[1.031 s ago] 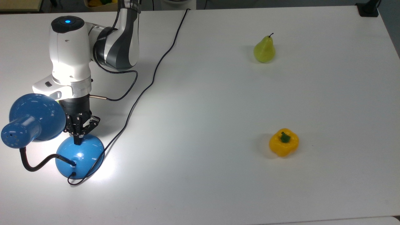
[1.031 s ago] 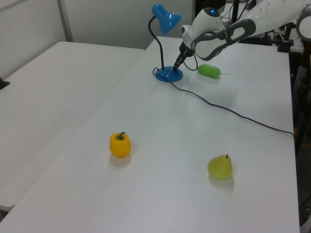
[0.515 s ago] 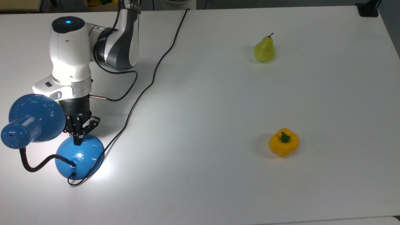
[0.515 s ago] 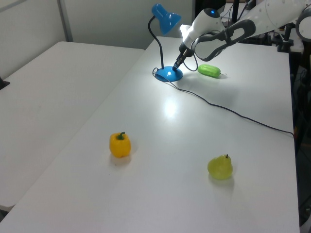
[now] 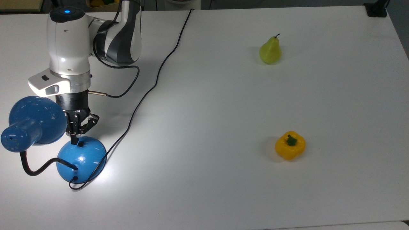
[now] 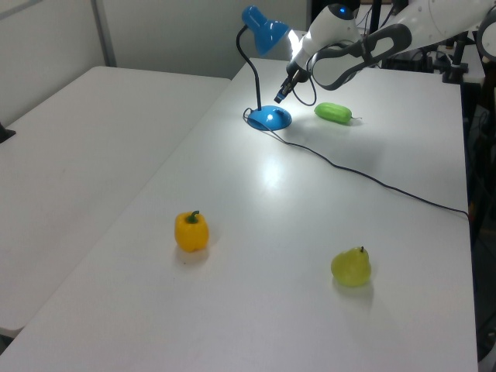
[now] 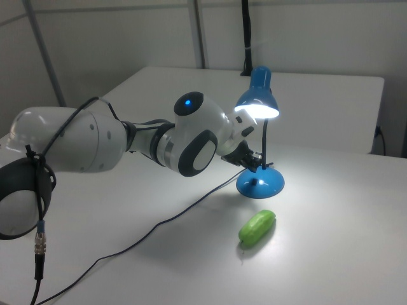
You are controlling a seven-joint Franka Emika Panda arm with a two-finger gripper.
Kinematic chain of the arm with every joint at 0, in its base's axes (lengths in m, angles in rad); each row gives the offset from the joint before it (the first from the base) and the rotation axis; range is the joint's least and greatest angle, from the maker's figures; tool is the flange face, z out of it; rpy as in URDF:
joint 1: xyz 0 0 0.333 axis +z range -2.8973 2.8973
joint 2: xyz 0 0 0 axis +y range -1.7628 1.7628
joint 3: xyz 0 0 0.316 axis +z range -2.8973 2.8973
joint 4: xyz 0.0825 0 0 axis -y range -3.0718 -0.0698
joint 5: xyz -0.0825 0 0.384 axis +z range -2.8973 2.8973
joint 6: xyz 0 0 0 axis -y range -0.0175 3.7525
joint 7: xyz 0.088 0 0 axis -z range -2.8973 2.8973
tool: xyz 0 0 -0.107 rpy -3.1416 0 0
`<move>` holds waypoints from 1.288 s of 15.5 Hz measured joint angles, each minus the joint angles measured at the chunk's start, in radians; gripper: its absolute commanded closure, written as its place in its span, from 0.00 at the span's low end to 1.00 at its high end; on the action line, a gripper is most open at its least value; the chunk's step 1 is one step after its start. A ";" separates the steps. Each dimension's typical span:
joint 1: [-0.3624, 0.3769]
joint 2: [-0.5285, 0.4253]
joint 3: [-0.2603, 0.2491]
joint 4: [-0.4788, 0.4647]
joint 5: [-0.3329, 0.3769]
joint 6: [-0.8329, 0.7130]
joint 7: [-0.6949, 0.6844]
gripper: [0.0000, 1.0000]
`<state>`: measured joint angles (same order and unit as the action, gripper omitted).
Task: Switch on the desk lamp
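My end effector (image 5: 74, 138) hangs with its fingers drawn together, tip just above the small black switch (image 5: 80, 144) on the round blue base (image 5: 81, 159) of the desk lamp (image 7: 257, 101), which stands lit near the top view's left edge of the white bench (image 5: 223, 111). The lamp's shade (image 5: 33, 119) sits just beside my end effector, and its black cord (image 5: 153, 86) runs off across the bench to the far edge. A green cucumber (image 7: 257, 227) lies near the base in the right view, while a pear (image 5: 270, 51) and a yellow pepper (image 5: 290, 145) rest well apart toward the top view's right.
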<state>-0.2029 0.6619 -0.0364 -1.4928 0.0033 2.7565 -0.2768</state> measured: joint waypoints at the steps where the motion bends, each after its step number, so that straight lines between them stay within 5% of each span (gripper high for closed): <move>1: 0.001 -0.016 0.000 -0.020 0.000 -0.005 0.000 1.00; 7: 0.010 -0.128 0.006 -0.082 0.000 -0.270 0.000 0.97; 9: 0.016 -0.173 0.013 -0.082 0.000 -0.431 0.000 0.85; 11: 0.036 -0.224 0.013 -0.083 0.000 -0.589 0.000 0.55; 13: 0.048 -0.283 0.013 -0.083 0.000 -0.736 0.019 0.40; 15: 0.052 -0.347 0.013 -0.083 0.000 -0.881 0.044 0.00; 20: 0.068 -0.523 0.013 -0.084 0.000 -1.120 0.066 0.00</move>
<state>-0.1347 0.1392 -0.0234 -1.5764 0.0034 1.6370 -0.2111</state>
